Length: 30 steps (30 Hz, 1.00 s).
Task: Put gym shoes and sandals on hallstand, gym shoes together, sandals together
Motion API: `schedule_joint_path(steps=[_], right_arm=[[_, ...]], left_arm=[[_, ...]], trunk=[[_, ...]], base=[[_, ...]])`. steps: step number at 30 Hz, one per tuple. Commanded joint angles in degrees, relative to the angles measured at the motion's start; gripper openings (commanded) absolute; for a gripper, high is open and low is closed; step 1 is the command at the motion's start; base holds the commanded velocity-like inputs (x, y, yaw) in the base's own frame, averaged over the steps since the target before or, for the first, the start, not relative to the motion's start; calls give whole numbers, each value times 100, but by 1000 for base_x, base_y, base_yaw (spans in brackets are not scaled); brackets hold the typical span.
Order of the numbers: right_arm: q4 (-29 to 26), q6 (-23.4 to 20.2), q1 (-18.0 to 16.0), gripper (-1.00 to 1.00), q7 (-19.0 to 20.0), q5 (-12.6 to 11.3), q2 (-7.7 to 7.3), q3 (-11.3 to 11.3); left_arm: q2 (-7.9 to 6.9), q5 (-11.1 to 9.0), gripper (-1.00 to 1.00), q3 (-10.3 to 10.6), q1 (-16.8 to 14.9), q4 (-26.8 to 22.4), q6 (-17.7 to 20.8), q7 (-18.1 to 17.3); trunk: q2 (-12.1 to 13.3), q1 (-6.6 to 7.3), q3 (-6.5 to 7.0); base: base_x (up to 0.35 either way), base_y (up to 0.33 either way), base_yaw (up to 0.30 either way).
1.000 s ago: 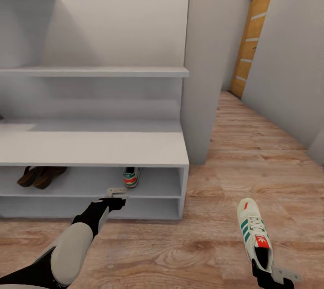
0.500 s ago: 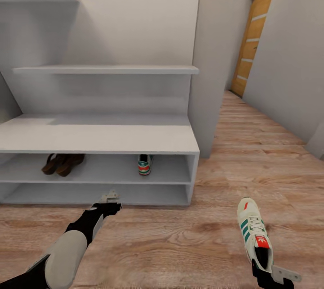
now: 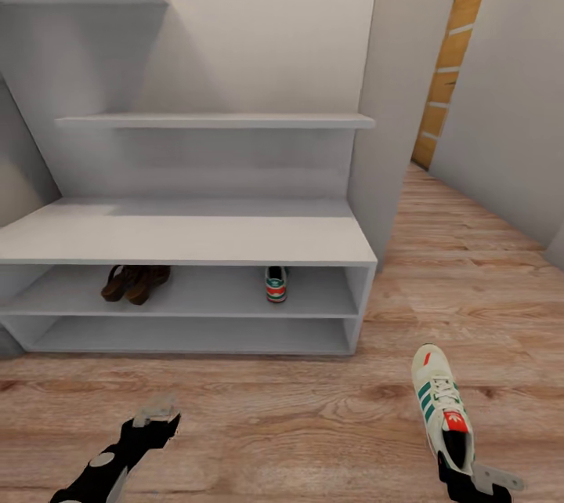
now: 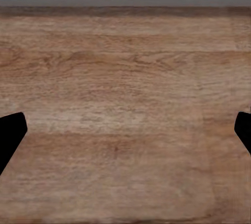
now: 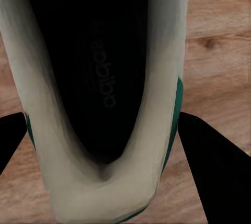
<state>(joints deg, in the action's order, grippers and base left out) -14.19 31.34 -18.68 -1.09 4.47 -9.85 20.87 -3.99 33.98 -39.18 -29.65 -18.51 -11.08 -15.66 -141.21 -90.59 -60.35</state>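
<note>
- The right gripper at five o'clock in the head view is cut by the lower edge; its fingers sit behind the held gym shoe.
- In the right wrist view that shoe's toe runs off at twelve o'clock.
- The shelved gym shoe shows its heel alone.
- The sandals overlap, their straps too small to separate.

The camera pulls back and swings left, so the rack sits further right in the head view than 1 second ago, and both its shelves show in full. The left gripper, which was right at the rack's lower front edge, is now backed off over the floor, well clear of it.
</note>
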Motion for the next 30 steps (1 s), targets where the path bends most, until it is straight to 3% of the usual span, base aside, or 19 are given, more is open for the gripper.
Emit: schedule_joint_path(steps=[1,2,3,4,8,14,30], right_arm=[[4,19,-3,-100,-10,45,1,29],[4,17,-4,-100,-7,45,1,25],[4,16,-4,-100,-7,45,1,25],[4,15,-4,-100,-6,45,1,26],[4,13,-4,-100,-1,45,1,23],[9,12,-4,-100,-5,38,26,22],[22,12,-4,-100,-5,45,47,22]], left_arm=[[-98,-160,100,-49,146,5,-120,-180],[-267,-494,100,-48,357,5,-215,-463],[-317,-586,100,-47,416,5,-240,-561],[-472,-866,100,-47,622,5,-341,-941],[-595,-1041,100,-46,823,11,-513,-1239],[-658,-1123,100,-38,1031,52,-765,-1388],[-664,-1131,100,-37,1084,66,-804,-1405]], trunk=[[-2,1,-4],[-2,1,-4],[-2,1,-4],[-2,1,-4],[-2,1,-4],[-2,1,-4],[-2,1,-4]], base=[[0,304,0],[0,305,0],[0,305,0],[0,306,0],[0,307,0],[0,307,0],[-72,308,0]])
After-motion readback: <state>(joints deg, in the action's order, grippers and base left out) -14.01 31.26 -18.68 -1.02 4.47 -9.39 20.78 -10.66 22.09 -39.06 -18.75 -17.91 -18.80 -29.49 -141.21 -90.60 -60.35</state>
